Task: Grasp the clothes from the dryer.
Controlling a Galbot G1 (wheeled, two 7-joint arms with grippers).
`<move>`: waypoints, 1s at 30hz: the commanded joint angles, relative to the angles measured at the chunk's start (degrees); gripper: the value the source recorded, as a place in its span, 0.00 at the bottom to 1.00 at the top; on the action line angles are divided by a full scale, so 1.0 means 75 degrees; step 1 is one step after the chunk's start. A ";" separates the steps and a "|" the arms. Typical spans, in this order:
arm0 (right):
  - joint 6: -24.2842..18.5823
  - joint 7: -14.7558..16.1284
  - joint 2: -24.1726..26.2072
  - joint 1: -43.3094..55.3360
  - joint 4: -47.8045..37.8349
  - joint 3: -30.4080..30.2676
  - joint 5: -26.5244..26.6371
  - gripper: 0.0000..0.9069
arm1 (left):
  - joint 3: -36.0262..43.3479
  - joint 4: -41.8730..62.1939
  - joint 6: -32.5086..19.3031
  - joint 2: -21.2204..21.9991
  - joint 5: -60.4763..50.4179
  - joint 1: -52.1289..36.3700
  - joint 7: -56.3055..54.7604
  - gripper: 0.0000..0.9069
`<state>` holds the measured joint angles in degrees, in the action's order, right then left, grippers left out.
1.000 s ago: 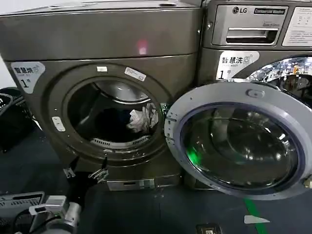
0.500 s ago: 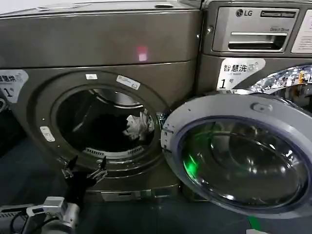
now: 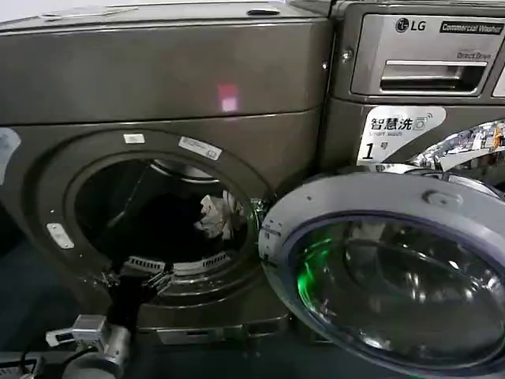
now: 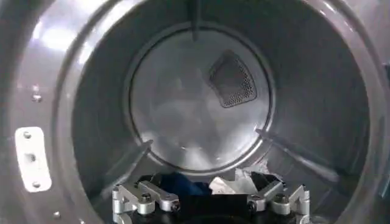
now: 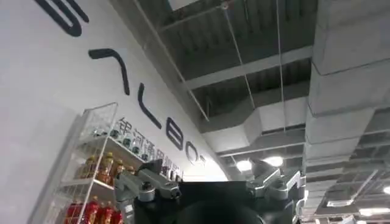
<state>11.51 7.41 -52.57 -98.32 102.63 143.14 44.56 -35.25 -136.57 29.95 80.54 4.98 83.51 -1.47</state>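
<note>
The dryer [image 3: 158,71] is the dark bronze-grey machine on the left, with a pink light and its round port open. Inside the drum lie the clothes: a crumpled whitish piece [image 3: 215,215] toward the right and a dark navy piece [image 3: 158,229] beside it. My left gripper [image 3: 134,280] is at the port's lower rim, open, with nothing between its fingers. In the left wrist view it [image 4: 210,201] faces into the drum, and the navy cloth [image 4: 177,182] and the whitish cloth [image 4: 234,181] lie just beyond its fingertips. My right gripper [image 5: 210,185] is open, pointing up at a ceiling.
The dryer's round glass door [image 3: 387,268] hangs open to the right of the port, reaching toward me. An LG machine [image 3: 418,63] stands to the right behind it. A shelf of bottles [image 5: 91,176] appears beside the right gripper.
My left gripper has risen from below the dryer's front to the port's lower rim. The dryer now looks closer, and the port has shifted left in the head view.
</note>
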 commanded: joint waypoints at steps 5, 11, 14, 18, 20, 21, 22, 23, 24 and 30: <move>-0.0008 0.0020 -0.0017 0.0007 0.0006 -0.0011 -0.0013 1.00 | 0.0004 0.0003 0.0003 -0.0002 -0.0004 0.0009 0.0006 1.00; -0.0016 0.0030 -0.0020 0.0013 0.0004 -0.0021 -0.0013 1.00 | -0.0008 -0.0007 0.0002 -0.0015 -0.0009 0.0021 0.0005 1.00; -0.0016 0.0040 -0.0026 0.0007 0.0030 -0.0019 -0.0002 1.00 | -0.0006 -0.0021 0.0000 -0.0020 -0.0009 0.0031 0.0002 1.00; -0.0017 0.0047 -0.0023 0.0006 0.0043 -0.0020 0.0005 1.00 | -0.0006 -0.0047 0.0004 -0.0034 -0.0012 0.0048 0.0002 1.00; -0.0013 0.0046 -0.0042 0.0006 0.0062 -0.0025 0.0020 1.00 | -0.0008 -0.0074 0.0007 -0.0049 -0.0006 0.0070 0.0004 1.00; -0.0015 0.0054 -0.0051 0.0004 0.0072 -0.0023 0.0031 1.00 | -0.0009 -0.0085 0.0004 -0.0054 -0.0005 0.0082 0.0003 1.00; -0.0020 0.0057 -0.0054 -0.0008 0.0068 -0.0019 0.0036 1.00 | -0.0010 -0.0084 0.0003 -0.0052 -0.0011 0.0089 0.0001 1.00; -0.0025 0.0060 -0.0054 -0.0013 0.0052 -0.0014 0.0037 1.00 | -0.0011 -0.0084 -0.0004 -0.0051 -0.0016 0.0103 -0.0002 1.00; -0.0043 0.0041 -0.0049 -0.0025 0.0041 -0.0003 0.0045 1.00 | -0.0010 -0.0094 -0.0008 -0.0044 -0.0020 0.0116 -0.0001 1.00; -0.0023 0.0076 -0.0076 -0.0034 0.0140 -0.0006 0.0054 1.00 | -0.0005 -0.0069 -0.0054 -0.0030 -0.0023 0.0111 -0.0002 1.00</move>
<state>11.22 7.93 -53.03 -98.54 103.40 143.13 44.89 -35.29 -137.35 29.70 80.29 4.82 84.45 -1.46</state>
